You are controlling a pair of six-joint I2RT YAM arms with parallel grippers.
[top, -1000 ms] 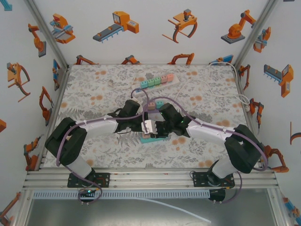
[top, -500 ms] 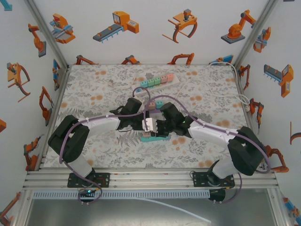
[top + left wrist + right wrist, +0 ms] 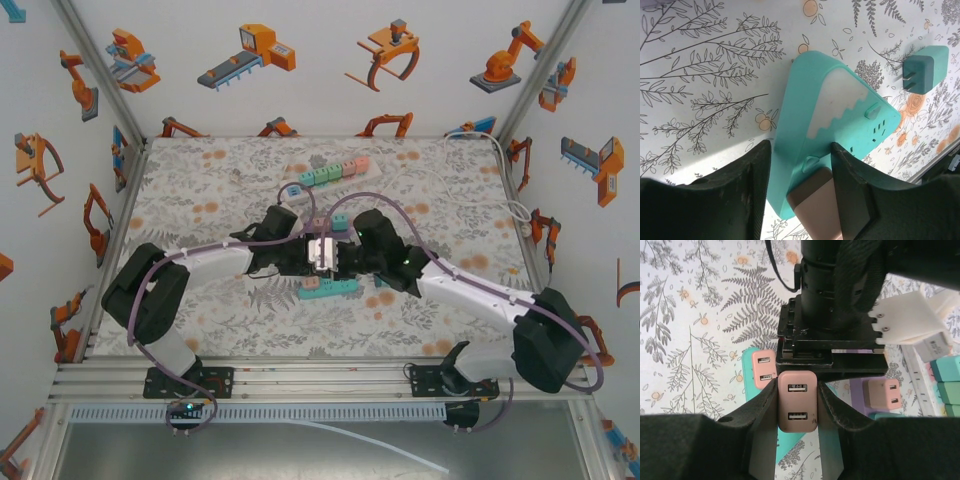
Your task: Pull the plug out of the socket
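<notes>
The teal socket strip (image 3: 328,288) lies on the flowered table. My left gripper (image 3: 300,258) reaches down over it, and in the left wrist view the strip (image 3: 840,100) sits between the gripper's (image 3: 800,147) fingers, which are opening slightly. A pink block (image 3: 815,212) shows at the strip's near end. My right gripper (image 3: 338,255) is shut on a pink two-port USB plug (image 3: 797,400), held above the strip (image 3: 790,450) and clear of it. Another pink plug (image 3: 763,375) sits in the strip's end.
A loose teal plug (image 3: 922,70) lies on the table beside the strip, prongs showing. A purple strip with a pink plug (image 3: 882,392) is just behind. A multi-coloured strip (image 3: 335,172) and a white cable (image 3: 512,205) lie at the back and right.
My right gripper has risen and drawn back from the teal strip with the pink plug in it. The left gripper has shifted slightly toward the back; the strip has stayed on the table.
</notes>
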